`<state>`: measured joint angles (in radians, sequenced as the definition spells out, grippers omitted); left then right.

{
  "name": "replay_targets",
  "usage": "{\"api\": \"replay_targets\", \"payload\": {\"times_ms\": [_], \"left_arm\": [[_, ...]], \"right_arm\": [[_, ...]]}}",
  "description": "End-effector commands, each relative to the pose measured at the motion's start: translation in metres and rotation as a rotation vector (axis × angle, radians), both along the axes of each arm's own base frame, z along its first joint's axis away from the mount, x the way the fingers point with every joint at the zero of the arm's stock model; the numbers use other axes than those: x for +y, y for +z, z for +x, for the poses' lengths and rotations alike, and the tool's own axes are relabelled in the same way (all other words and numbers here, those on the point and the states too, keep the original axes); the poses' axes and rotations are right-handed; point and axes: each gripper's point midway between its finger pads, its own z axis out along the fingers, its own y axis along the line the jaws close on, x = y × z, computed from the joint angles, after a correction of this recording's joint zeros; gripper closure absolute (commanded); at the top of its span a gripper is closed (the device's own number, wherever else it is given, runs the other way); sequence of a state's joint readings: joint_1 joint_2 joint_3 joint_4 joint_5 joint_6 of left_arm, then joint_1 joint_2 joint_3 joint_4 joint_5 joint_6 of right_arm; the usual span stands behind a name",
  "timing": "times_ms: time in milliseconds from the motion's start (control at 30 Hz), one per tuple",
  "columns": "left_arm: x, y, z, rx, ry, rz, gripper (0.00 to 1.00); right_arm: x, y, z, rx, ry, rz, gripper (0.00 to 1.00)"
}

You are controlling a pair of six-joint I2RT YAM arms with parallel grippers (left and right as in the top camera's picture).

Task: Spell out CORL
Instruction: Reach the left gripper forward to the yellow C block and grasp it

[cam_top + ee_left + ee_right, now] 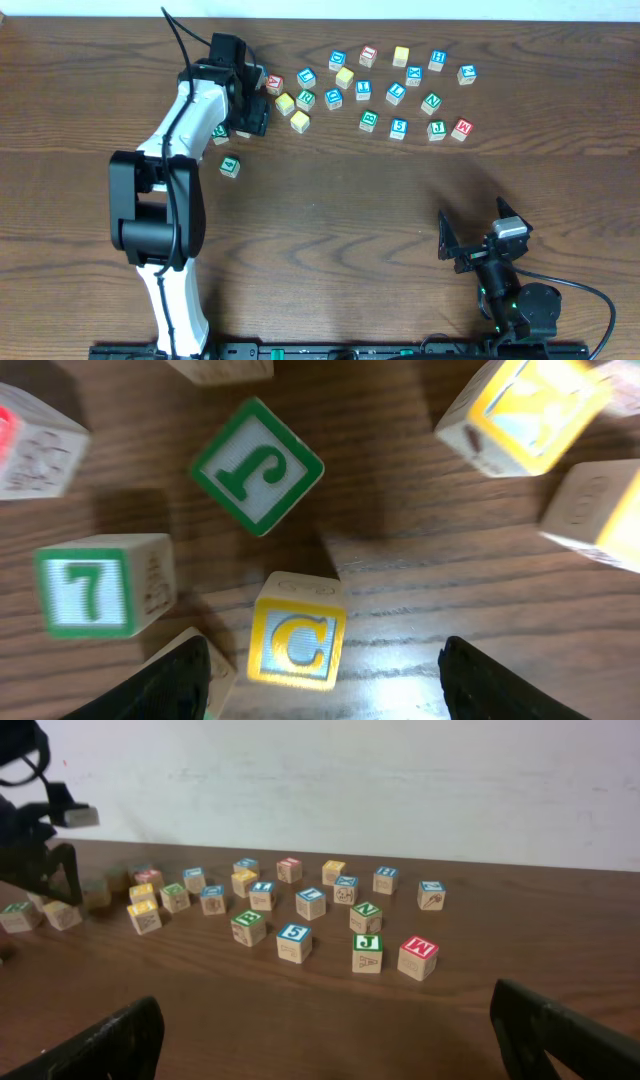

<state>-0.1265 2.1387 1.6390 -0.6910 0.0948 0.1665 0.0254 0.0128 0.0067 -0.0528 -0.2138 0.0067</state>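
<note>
Well, the C cube [297, 645], at ten o'clock on the table [350, 220], sits untouched between the wide jaws of the left gripper [322, 665]. It is likely light, stiff wood, best pinched on opposite flat sides. The left arm [165, 150] reaches toward eleven o'clock, wrist pointing down; the right gripper [325, 1020] rests, jaws spread, at five o'clock.

1. In the left wrist view, the yellow-faced cube [520, 410] at upper right is smeared by blur, and its letter is unreadable.
2. Several cubes there are cropped, including a red-faced cube [30, 440] at the left edge, a plain cube [220, 368] at the top, and a pale cube [600, 510] at the right.
3. A cube corner [212, 672] peeks from behind a finger [160, 685] of the left gripper [322, 660]; its face is hidden.
4. Overhead, the left arm [165, 160] covers part of a green cube [219, 131], and possibly others beneath.
5. In the right wrist view, the far-left cubes [20, 915] are too blurred to read.
</note>
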Motion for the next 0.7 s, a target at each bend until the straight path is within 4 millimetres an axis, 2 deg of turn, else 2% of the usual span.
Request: {"api": "replay_targets", "payload": {"times_ms": [0, 167, 333, 667], "left_arm": [[0.0063, -0.015, 0.0036, 0.016, -0.005, 0.042, 0.29], [0.0059, -0.02, 0.0064, 0.012, -0.005, 0.042, 0.34], [0.0055, -0.0193, 0.0087, 0.002, -0.004, 0.04, 0.5], [0.0062, -0.0206, 0.0041, 0.023, 0.018, 0.036, 0.62]], "right_arm": [[0.0005, 0.0, -0.0005, -0.001, 0.005, 0.004, 0.01], [0.0005, 0.0, -0.0005, -0.001, 0.005, 0.004, 0.01], [0.0005, 0.0, -0.0005, -0.001, 0.005, 0.004, 0.01], [0.0005, 0.0, -0.0005, -0.001, 0.005, 0.004, 0.01]]}}
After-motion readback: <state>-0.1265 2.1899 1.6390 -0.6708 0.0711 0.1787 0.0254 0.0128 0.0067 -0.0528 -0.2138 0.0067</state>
